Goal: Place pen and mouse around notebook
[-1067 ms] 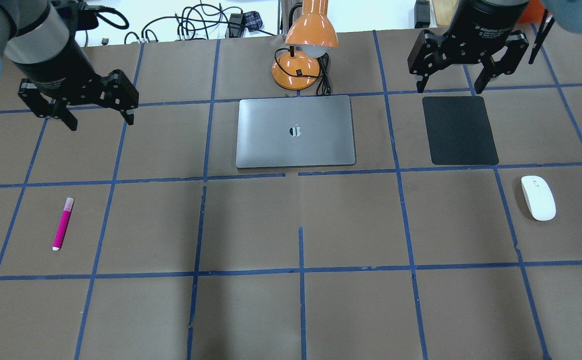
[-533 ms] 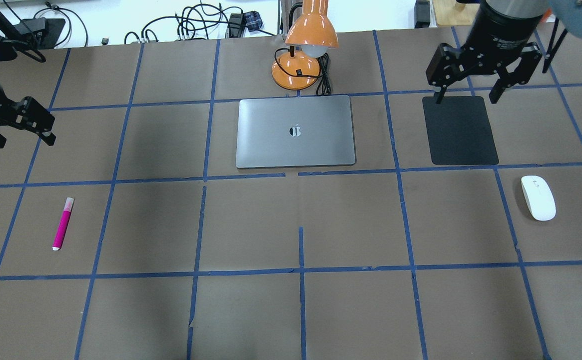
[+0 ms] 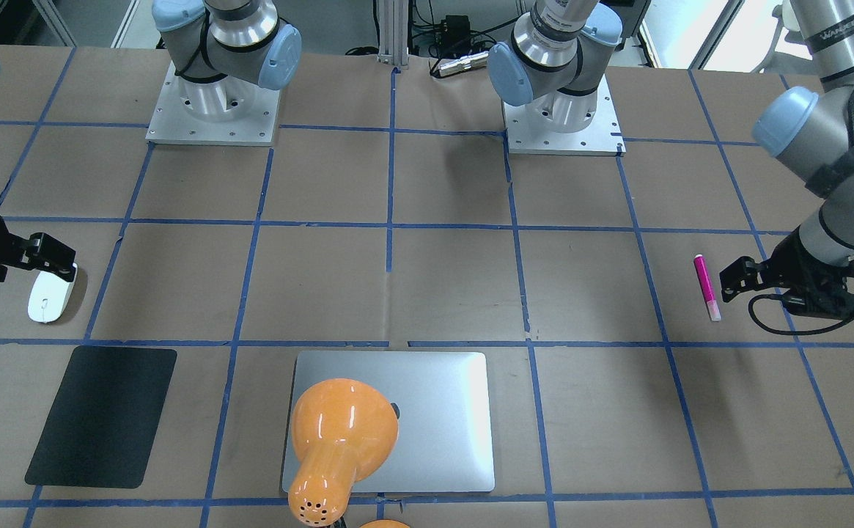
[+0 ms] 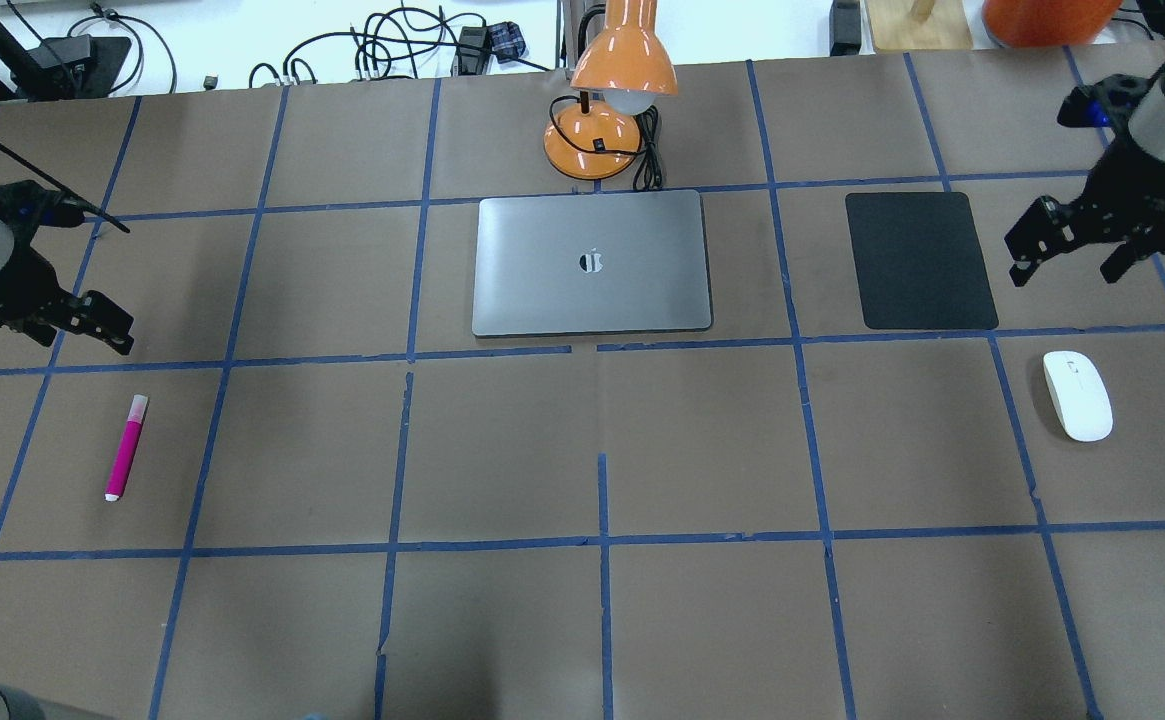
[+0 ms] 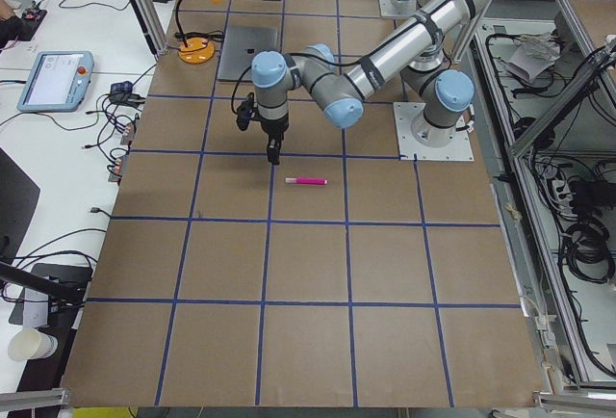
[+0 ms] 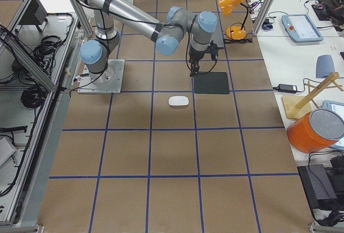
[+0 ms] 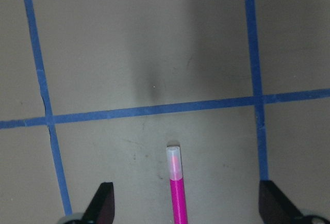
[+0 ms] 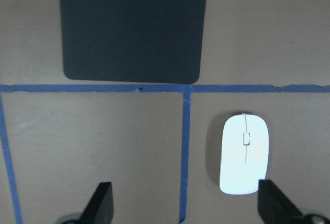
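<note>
The magenta pen (image 4: 126, 447) lies at the table's left, cap end pointing away from the robot. My left gripper (image 4: 62, 335) hovers open just beyond that cap; in the left wrist view the pen (image 7: 178, 193) runs up between the fingers (image 7: 103, 206). The white mouse (image 4: 1077, 395) rests at the right. Farther back, my right gripper (image 4: 1064, 270) hangs open beside the black mat; in the right wrist view the mouse (image 8: 245, 154) sits close to one finger (image 8: 270, 203). The silver notebook (image 4: 592, 262) lies shut at the centre back.
A black mat (image 4: 920, 260) lies right of the notebook. An orange desk lamp (image 4: 607, 110) stands behind the notebook, its shade leaning over it. Cables (image 4: 392, 45) run along the far edge. Blue tape lines grid the brown table.
The left gripper moved to the left edge, then nearer, to just beyond the pen. The right gripper moved right off the mat's far end, toward the mouse. Pen, mouse and notebook stayed put.
</note>
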